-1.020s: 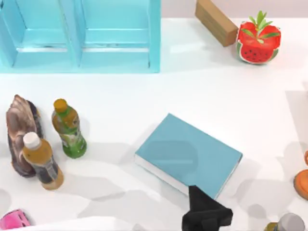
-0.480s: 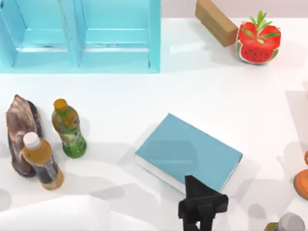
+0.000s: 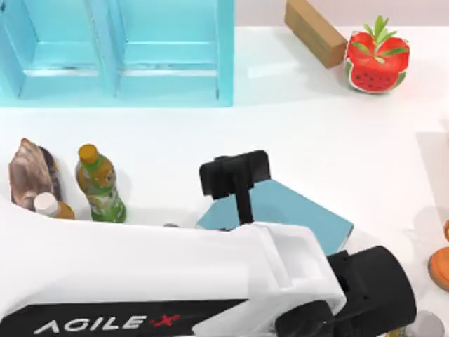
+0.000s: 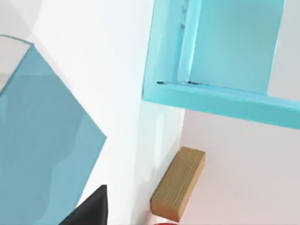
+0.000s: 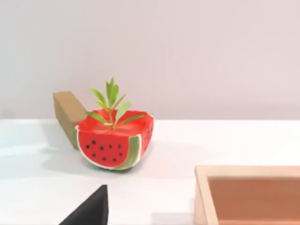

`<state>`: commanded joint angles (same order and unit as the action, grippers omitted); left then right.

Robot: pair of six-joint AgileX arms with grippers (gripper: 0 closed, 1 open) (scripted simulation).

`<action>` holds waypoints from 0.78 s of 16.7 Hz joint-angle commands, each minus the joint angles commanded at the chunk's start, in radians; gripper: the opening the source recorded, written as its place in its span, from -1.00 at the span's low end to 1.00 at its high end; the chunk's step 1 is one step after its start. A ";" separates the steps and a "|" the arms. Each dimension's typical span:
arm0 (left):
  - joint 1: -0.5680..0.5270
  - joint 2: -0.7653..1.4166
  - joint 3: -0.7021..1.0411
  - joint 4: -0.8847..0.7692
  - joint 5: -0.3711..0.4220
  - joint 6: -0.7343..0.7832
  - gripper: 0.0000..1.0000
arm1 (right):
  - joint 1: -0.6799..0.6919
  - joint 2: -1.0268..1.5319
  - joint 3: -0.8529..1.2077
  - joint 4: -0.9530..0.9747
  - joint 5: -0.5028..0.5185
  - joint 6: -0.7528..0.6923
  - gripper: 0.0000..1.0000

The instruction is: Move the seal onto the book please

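We are holding our left gripper [image 3: 234, 174] above the book's [image 3: 302, 214] corner that points toward the light-blue shelf unit [image 3: 168, 53]; we cannot tell whether it is spread or closed, nor whether it is carrying anything. From the left wrist, one dark tip is edging into the picture beside the teal cover, with the shelf's front and the brown cardboard block [image 4: 178, 183] beyond. Where the seal is we cannot tell.

Behind the gripper a thin black link is running back over the cover to the white forearm, which is lying across the whole near part of the table [image 3: 337, 126] from the left edge to a black joint at the right. It is covering the near half of the book and most of the white-capped bottle [image 3: 48, 205].

The book is lying flat, turned at an angle, a little right of the table's middle. To the gripper's left the green bottle [image 3: 102, 186] is standing upright, well apart from the book, with the brown shell-shaped thing [image 3: 28, 172] farther left. The watermelon planter [image 3: 377, 62] is sitting at the far right, next to the cardboard block.

Open white table is lying between the book and the shelf, and to the book's right.

Our right gripper [image 5: 89, 208] is waiting at the right side, facing the planter, a wooden tray [image 5: 248, 171] beside it.
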<state>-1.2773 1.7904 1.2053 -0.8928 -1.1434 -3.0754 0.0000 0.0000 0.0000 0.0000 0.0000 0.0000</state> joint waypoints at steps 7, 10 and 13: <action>0.384 -0.459 -0.210 0.402 0.200 0.764 1.00 | 0.000 0.000 0.000 0.000 0.000 0.000 1.00; 0.557 -0.687 -0.339 0.553 0.323 1.137 1.00 | 0.000 0.000 0.000 0.000 0.000 0.000 1.00; 0.724 -0.919 -0.488 0.678 0.464 1.527 1.00 | 0.000 0.000 0.000 0.000 0.000 0.000 1.00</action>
<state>-0.5530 0.8709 0.7176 -0.2152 -0.6797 -1.5485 0.0000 0.0000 0.0000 0.0000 0.0000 0.0000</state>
